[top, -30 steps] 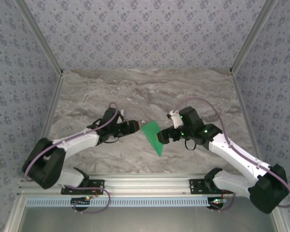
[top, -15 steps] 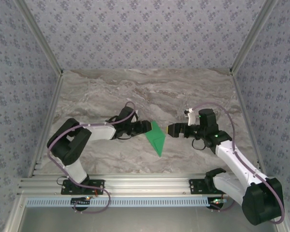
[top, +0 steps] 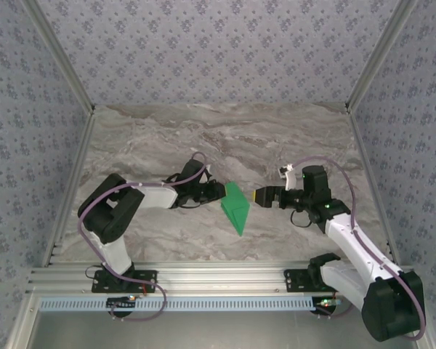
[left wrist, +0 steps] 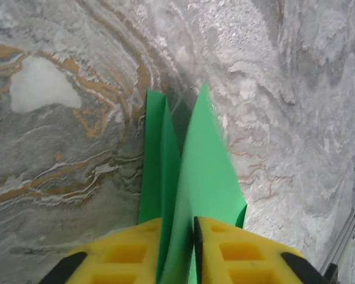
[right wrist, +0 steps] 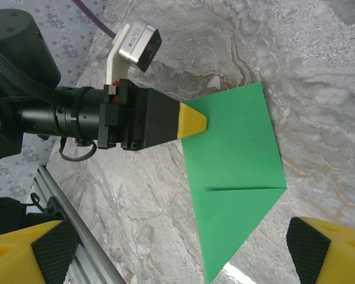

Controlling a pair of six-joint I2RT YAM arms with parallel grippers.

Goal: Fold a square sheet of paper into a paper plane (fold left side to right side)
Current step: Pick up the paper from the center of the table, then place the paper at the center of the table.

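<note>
The green sheet of paper (top: 236,207) lies at the table's middle, folded into a pointed kite shape with its tip toward the near edge. A crease crosses it (right wrist: 236,171). My left gripper (top: 222,193) is at its left edge, shut on a raised flap of the paper (left wrist: 195,171); the flap stands between the yellow pads (left wrist: 236,248). In the right wrist view the left gripper's yellow tip (right wrist: 192,123) touches the paper's upper left edge. My right gripper (top: 259,195) hovers just right of the paper, open, with nothing between its fingers (right wrist: 319,248).
The marble tabletop (top: 203,138) spreads bare behind the paper. An aluminium rail (top: 225,276) runs along the near edge with both arm bases on it. Patterned walls close in the left, right and back sides.
The left gripper slid right to the paper and shut on its left flap. The right gripper drew back to the right, staying open.
</note>
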